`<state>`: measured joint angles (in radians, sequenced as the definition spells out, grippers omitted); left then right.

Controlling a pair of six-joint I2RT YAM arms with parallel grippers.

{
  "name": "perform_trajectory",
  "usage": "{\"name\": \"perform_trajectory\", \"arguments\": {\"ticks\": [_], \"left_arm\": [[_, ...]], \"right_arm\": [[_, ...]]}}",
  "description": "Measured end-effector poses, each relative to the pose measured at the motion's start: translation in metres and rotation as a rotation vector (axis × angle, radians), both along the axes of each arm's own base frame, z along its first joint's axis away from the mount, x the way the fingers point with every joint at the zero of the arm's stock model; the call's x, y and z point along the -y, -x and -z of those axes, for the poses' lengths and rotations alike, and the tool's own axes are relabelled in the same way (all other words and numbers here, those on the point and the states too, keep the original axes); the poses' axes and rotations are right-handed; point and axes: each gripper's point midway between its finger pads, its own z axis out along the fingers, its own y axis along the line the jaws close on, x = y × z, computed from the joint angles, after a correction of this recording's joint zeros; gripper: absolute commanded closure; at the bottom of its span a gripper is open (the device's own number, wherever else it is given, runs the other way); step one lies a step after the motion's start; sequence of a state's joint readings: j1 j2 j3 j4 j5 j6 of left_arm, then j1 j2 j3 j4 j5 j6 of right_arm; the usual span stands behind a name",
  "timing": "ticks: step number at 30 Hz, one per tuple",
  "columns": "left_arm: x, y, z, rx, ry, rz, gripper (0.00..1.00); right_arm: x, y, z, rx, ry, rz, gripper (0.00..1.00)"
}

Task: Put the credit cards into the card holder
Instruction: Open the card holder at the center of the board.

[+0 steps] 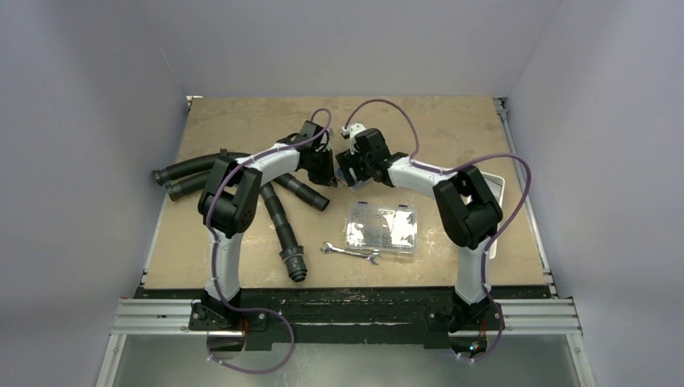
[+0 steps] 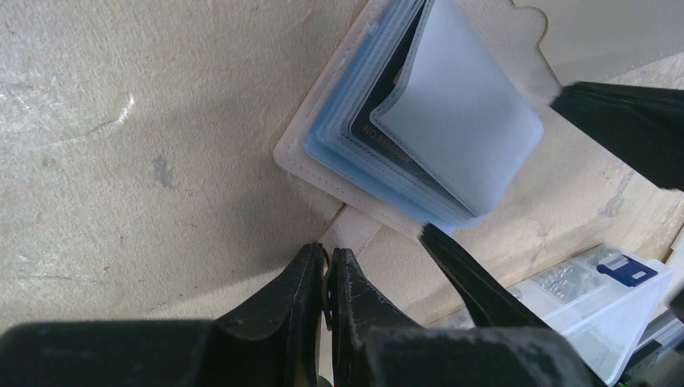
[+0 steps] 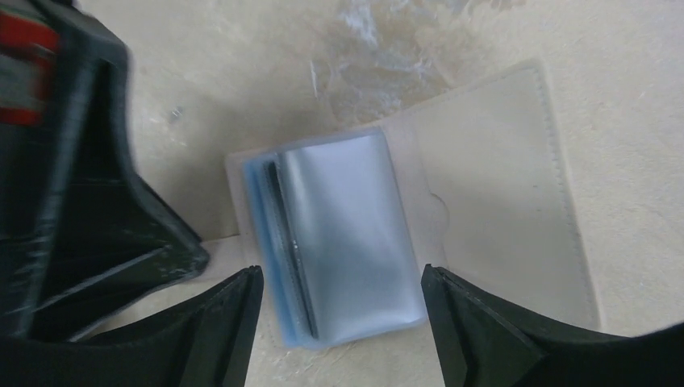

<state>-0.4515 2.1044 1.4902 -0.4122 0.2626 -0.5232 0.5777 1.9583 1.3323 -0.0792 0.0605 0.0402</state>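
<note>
Right gripper (image 3: 340,278): jaws spread wide, empty, one finger either side of card holder (image 3: 500,185). Left gripper (image 2: 328,254): fingers pressed together, tips at holder's tan tab (image 2: 348,232); whether tab is pinched, cannot tell. Card holder lies open on table (image 1: 242,121), blue-grey sleeves fanned, dark card (image 2: 385,133) tucked among them. From above: both grippers meet mid-table, toward 12 o'clock. From them, clear plastic box (image 1: 381,226) at 5 o'clock, wrench (image 1: 351,253) at 6, black hoses (image 1: 284,234) at 8, white tray (image 1: 498,184) at 3.

matt stitched cream leatherette card holder (image 3: 500,185), glossy translucent plastic sleeves (image 3: 347,234), rough matt tabletop (image 2: 121,161)
</note>
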Motion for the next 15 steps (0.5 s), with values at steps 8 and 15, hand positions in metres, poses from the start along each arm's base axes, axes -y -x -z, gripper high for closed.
{"name": "perform_trajectory", "arguments": {"ticks": [8,15], "left_arm": [[0.000,0.000,0.000,-0.001,0.000,0.000,1.00],[0.001,-0.005,-0.002,0.011,-0.001,-0.003,1.00]], "right_arm": [[0.004,-0.004,0.027,0.007,0.102,-0.026,0.19],[0.016,-0.017,0.018,0.066,0.131,0.088,0.33]]}}
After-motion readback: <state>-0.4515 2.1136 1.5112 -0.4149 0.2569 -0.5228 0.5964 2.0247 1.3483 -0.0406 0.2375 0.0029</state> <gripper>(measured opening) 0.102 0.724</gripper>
